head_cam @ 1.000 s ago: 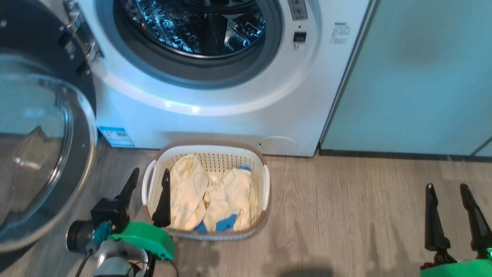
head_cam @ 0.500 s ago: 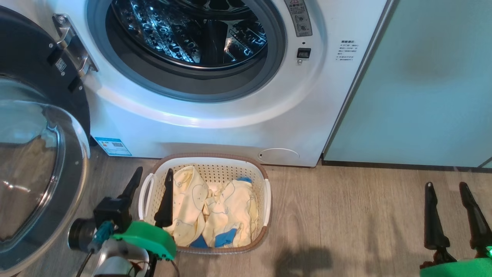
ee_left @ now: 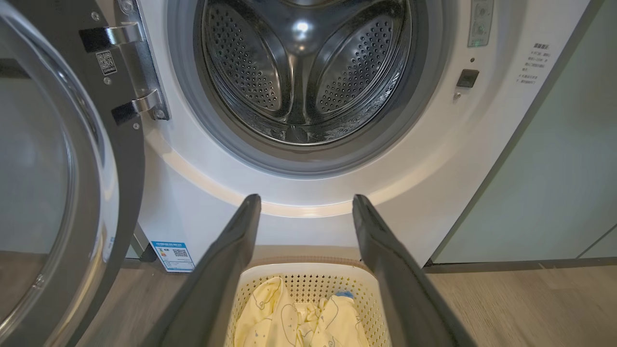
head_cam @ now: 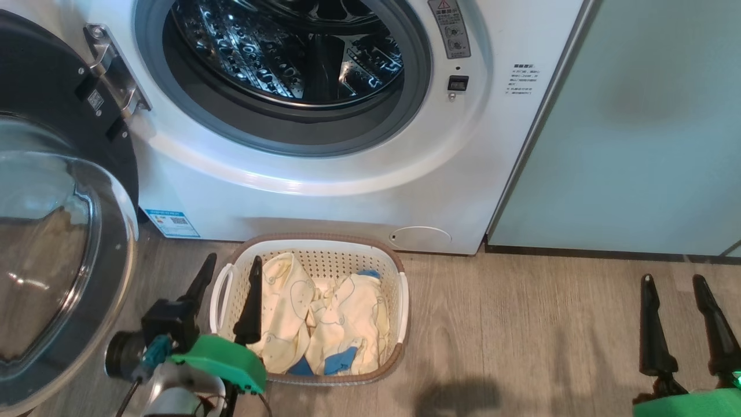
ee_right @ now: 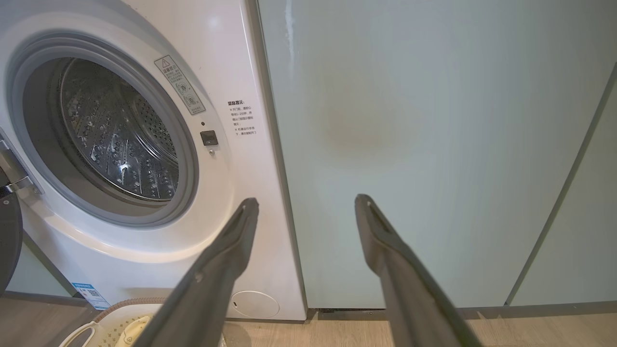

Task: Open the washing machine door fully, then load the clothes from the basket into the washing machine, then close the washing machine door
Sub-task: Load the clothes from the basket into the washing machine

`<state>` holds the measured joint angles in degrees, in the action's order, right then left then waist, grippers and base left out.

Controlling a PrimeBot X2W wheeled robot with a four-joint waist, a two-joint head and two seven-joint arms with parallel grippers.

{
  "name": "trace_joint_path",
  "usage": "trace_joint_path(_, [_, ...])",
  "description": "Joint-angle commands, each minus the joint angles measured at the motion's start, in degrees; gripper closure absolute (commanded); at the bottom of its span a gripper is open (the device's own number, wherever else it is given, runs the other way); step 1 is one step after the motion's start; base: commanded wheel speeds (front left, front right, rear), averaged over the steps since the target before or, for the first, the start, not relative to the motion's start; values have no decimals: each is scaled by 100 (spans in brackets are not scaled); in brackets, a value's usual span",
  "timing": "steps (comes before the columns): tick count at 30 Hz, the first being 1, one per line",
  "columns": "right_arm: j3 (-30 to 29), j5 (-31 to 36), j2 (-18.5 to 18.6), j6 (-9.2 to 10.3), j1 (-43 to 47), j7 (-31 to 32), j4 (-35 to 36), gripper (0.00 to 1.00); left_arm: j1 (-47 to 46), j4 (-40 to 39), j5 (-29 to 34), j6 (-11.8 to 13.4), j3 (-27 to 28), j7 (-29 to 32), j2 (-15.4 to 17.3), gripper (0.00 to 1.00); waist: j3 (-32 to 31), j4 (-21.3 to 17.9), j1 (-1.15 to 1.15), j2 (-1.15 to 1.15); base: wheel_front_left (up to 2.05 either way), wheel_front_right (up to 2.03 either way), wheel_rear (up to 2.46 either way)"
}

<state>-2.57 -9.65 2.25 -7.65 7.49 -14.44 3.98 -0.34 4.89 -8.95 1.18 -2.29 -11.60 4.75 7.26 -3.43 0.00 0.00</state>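
Your whole body shifted, head cam and grippers together. Wood floor (head_cam: 521, 336) below, green cabinet (head_cam: 648, 127) upper right, door (head_cam: 63, 243) crowding the left beside basket (head_cam: 324, 242); left gripper (head_cam: 231, 259), right gripper (head_cam: 672, 279) gaping empty.

Glossy steel drum (head_cam: 289, 52), perforated plastic basket (head_cam: 338, 249)

The washing machine door (ee_left: 58, 183) stands swung open at the left, hung on its metal hinge (ee_left: 137, 67). The washing machine (ee_left: 202, 202) presents a steel perforated drum (ee_left: 308, 72) ringed by a grey gasket (ee_left: 308, 163), with a blue sticker (ee_left: 172, 255) low on its front. The left gripper (ee_left: 306, 198), fingers spread wide, hangs above the basket (ee_left: 308, 282). The basket sits on the wood floor (ee_left: 530, 308) just before the machine and holds pale-yellow clothes (ee_left: 284, 323).
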Motion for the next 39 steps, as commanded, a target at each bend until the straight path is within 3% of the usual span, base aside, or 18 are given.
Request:
trace_joint_path(1, [118,2,63,16,-233,-56,149,0,-265,-133,-35,4,135,-45,112,0,-1,-4,0,0,0,0,0])
trace_joint_path(11, [170,-21,63,16,-273,-56,184,0,-574,370,-148,-378,-278,97,96,0,128,-132,0,0,0,0,0])
trace_joint_path(18, [178,-89,63,16,-403,-56,260,0,-1157,1417,-327,-620,-680,382,-1,0,534,-351,0,0,0,0,0])
trace_joint_path(28, [286,-261,63,16,-867,-56,433,0,-2388,3387,-527,-793,-976,477,-27,0,1596,-819,0,0,0,0,0])
trace_joint_path(39, [365,-514,63,16,-1404,-56,655,0,-3664,4924,-726,-854,-1141,256,43,0,2775,-1109,0,0,0,0,0])
